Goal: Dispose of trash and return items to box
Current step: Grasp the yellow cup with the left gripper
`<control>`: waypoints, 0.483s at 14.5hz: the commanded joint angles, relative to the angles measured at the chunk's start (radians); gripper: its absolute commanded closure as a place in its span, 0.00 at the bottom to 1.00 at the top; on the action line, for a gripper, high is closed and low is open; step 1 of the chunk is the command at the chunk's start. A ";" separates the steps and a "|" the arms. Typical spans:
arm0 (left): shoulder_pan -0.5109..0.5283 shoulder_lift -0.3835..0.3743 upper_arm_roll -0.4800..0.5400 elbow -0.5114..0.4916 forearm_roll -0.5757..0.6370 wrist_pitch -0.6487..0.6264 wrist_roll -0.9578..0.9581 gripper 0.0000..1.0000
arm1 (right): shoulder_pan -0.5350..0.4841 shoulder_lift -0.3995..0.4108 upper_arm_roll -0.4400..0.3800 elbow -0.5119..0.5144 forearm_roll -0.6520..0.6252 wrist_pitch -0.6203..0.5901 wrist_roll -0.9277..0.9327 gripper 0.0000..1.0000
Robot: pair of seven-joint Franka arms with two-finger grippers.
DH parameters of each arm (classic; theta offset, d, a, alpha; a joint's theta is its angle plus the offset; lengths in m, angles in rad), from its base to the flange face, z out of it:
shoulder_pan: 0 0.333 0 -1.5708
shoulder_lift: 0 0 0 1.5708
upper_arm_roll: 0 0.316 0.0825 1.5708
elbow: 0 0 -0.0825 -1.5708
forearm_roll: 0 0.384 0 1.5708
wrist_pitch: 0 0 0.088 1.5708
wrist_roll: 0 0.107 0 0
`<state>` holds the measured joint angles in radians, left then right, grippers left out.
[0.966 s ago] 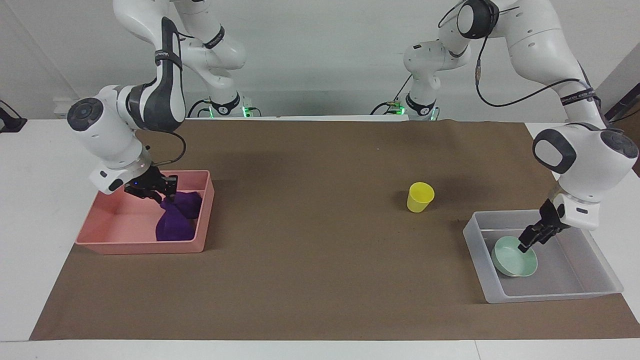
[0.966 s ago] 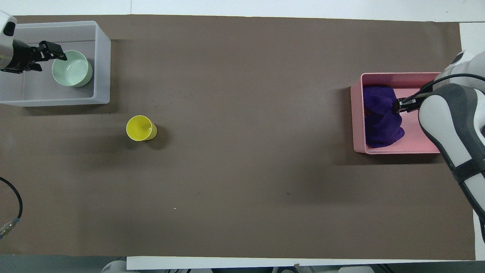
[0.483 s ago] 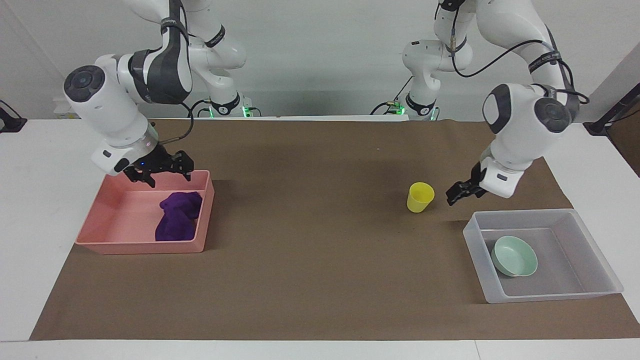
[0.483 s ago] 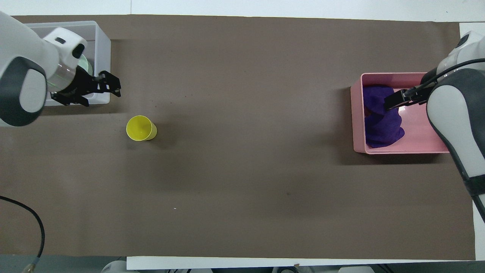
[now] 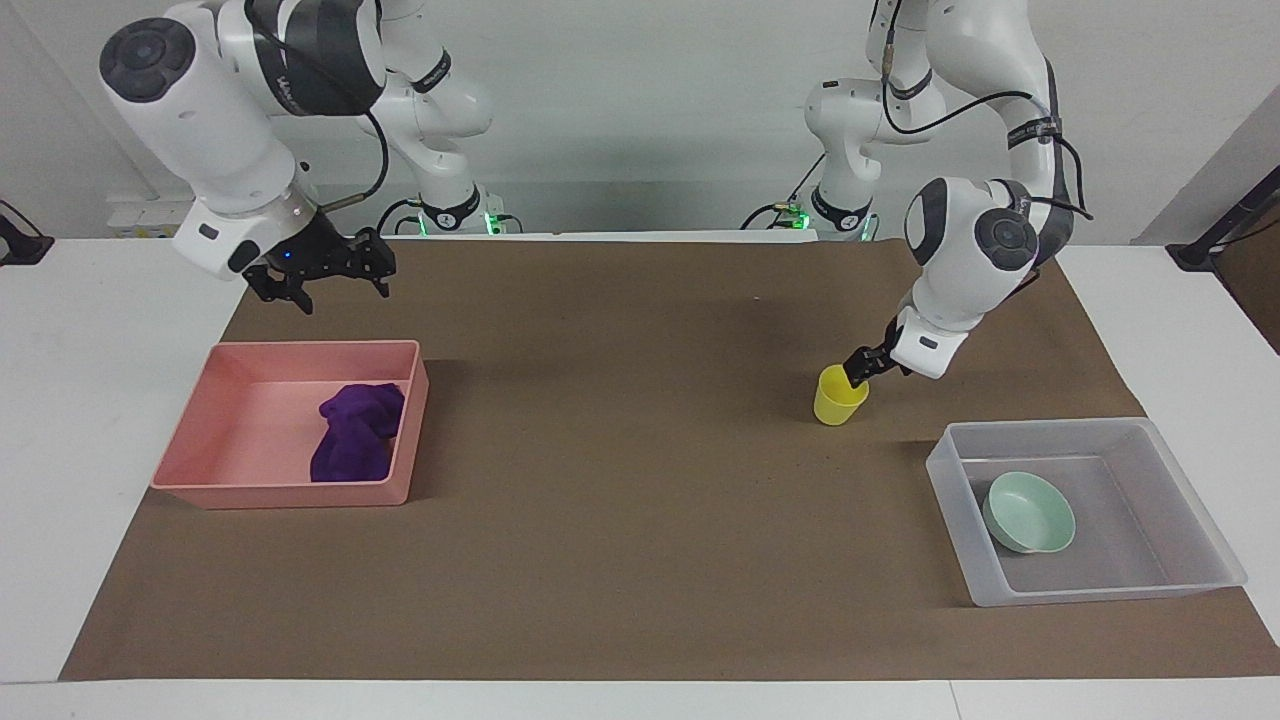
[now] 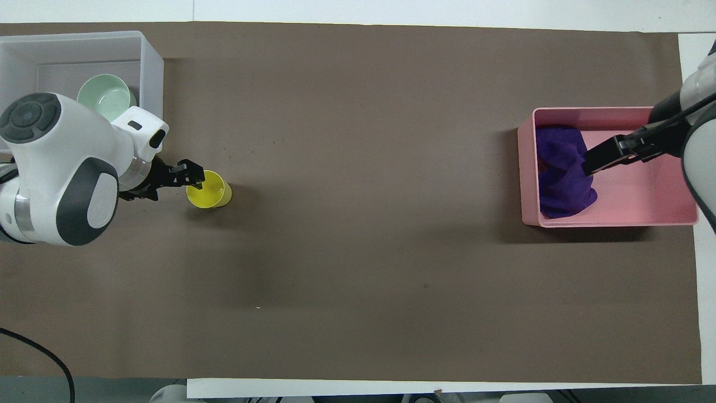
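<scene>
Standing upright on the desk near the box (image 5: 1085,590), the cup (image 5: 838,398) looks light, thin-walled and smooth, so I judge it easy to tip or squeeze out of round; its rim is the sensible hold, one finger inside and one outside. At that rim, on the robots' side, sits the left gripper (image 5: 861,367), its fingers apart. Raised over the pink bin (image 5: 285,493), the right gripper (image 5: 322,281) has fingers spread and empty; the soft rag (image 5: 352,445) lies in that bin and the bowl (image 5: 1028,512) in the box.
</scene>
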<state>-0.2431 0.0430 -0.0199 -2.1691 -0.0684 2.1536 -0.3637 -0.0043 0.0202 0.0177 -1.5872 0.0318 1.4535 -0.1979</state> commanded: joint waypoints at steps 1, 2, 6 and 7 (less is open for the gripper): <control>-0.022 -0.055 0.012 -0.107 0.015 0.098 -0.047 0.57 | -0.016 -0.049 0.005 -0.011 -0.013 -0.045 0.012 0.01; -0.022 -0.051 0.012 -0.109 0.013 0.109 -0.047 0.86 | -0.017 -0.063 0.004 -0.019 -0.013 -0.061 0.011 0.01; -0.024 -0.038 0.011 -0.072 0.013 0.097 -0.057 1.00 | -0.014 -0.094 0.004 -0.077 -0.010 -0.073 0.014 0.01; -0.022 -0.032 0.011 -0.042 0.013 0.065 -0.057 1.00 | -0.010 -0.095 0.004 -0.079 -0.010 -0.071 0.015 0.01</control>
<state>-0.2491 0.0251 -0.0200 -2.2375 -0.0684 2.2447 -0.3928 -0.0110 -0.0456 0.0150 -1.6192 0.0317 1.3699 -0.1979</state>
